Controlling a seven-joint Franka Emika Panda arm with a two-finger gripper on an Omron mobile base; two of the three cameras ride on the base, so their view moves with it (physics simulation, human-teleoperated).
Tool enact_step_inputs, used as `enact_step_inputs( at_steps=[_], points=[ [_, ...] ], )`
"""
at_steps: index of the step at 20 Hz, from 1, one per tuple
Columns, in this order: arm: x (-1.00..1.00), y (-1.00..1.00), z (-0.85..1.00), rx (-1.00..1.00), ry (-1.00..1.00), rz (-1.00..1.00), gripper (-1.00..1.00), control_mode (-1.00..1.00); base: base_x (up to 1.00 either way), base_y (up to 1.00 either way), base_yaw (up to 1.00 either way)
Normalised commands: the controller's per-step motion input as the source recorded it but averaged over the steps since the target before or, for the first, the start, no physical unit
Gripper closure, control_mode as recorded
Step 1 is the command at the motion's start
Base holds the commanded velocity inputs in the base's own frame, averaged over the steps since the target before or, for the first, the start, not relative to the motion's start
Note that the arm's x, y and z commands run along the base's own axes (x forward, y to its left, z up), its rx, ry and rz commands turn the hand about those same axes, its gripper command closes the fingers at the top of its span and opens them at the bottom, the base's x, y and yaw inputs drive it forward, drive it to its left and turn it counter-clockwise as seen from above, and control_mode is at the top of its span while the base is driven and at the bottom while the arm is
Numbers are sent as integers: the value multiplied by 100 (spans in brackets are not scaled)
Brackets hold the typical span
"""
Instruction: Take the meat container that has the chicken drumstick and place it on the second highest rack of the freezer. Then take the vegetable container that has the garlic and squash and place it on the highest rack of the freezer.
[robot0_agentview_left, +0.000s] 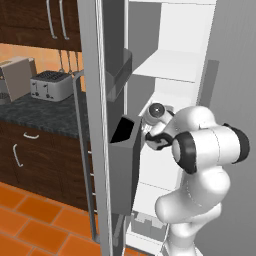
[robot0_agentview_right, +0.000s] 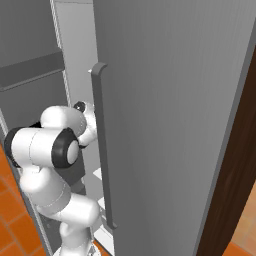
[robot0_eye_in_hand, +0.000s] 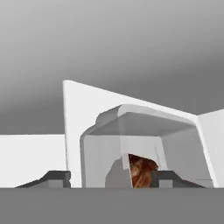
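Observation:
My gripper (robot0_eye_in_hand: 111, 177) is open, with its two dark fingertips (robot0_eye_in_hand: 54, 177) spread wide apart. Right in front of it, resting on a white shelf panel (robot0_eye_in_hand: 30, 157), stands the meat container (robot0_eye_in_hand: 131, 131), a pale translucent tray seen end-on. The reddish-brown chicken drumstick (robot0_eye_in_hand: 141, 173) shows through its near wall. The container's left wall lies between the fingertips, and I cannot tell whether they touch it. In the left base view my arm's wrist (robot0_agentview_left: 157, 112) reaches into the open freezer (robot0_agentview_left: 180, 30), below a white shelf (robot0_agentview_left: 167, 65). I cannot tell which rack the container is on.
Dark grey door bins (robot0_agentview_left: 122, 145) on the open freezer door (robot0_agentview_left: 92, 100) stand close to the left of my arm. A closed grey door with a long bar handle (robot0_agentview_right: 102, 150) borders my right side. A toaster (robot0_agentview_left: 50, 85) sits on the dark counter (robot0_agentview_left: 45, 115) further left.

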Motion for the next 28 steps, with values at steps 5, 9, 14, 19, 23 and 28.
enact_step_inputs(
  at_steps=[5, 9, 14, 19, 23, 28],
  points=[
    [-79, 0, 86, 3, -11, 0, -100, -100, 0, 0, 0],
    [-93, 0, 100, 2, -2, 2, -100, -100, 0, 0, 0],
    [-85, 0, 100, 0, -1, 1, -100, -100, 0, 0, 0],
    [-88, 0, 100, -8, -3, 0, -100, -100, 0, 0, 0],
    [-99, 0, 100, -5, 1, 0, -100, -100, 0, 0, 0],
    [-100, 2, 95, 0, 20, 0, -100, -100, 0, 0, 0]
  ],
)
